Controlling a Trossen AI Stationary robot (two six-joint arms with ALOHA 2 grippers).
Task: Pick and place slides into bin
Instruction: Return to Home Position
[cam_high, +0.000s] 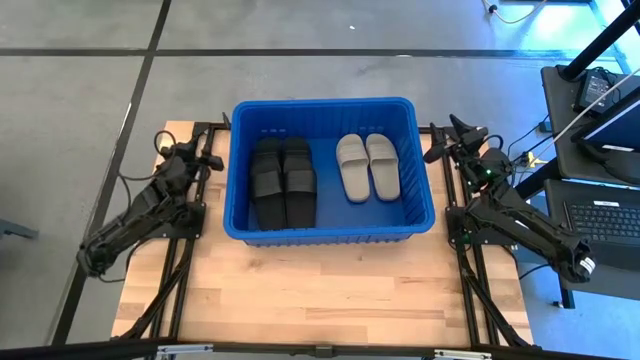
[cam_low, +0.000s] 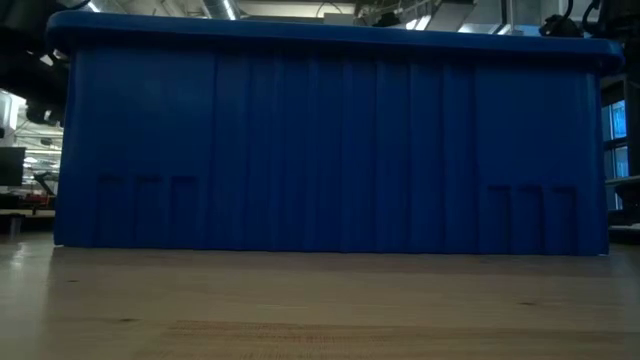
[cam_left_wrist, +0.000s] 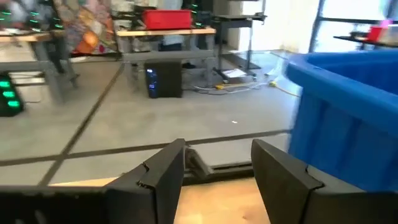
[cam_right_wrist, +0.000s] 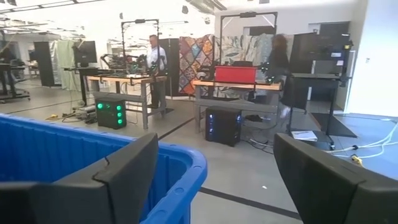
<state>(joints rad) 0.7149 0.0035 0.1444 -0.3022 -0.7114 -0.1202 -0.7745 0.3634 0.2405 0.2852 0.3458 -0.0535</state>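
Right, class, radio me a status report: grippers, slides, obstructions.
Left gripper, right gripper open, empty, flanking bin. Black slides, grey slides inside bin. No obstruction seen.

Open robotics lab, workbenches (cam_right_wrist: 127, 79), computer towers (cam_right_wrist: 222, 126) beneath them, cables (cam_right_wrist: 356, 158) across bare concrete floor (cam_left_wrist: 205, 121)

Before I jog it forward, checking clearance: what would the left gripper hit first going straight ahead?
Probably nothing near: the left gripper points past the table edge over bare floor, with the bin off to one side. Depth is uncertain.
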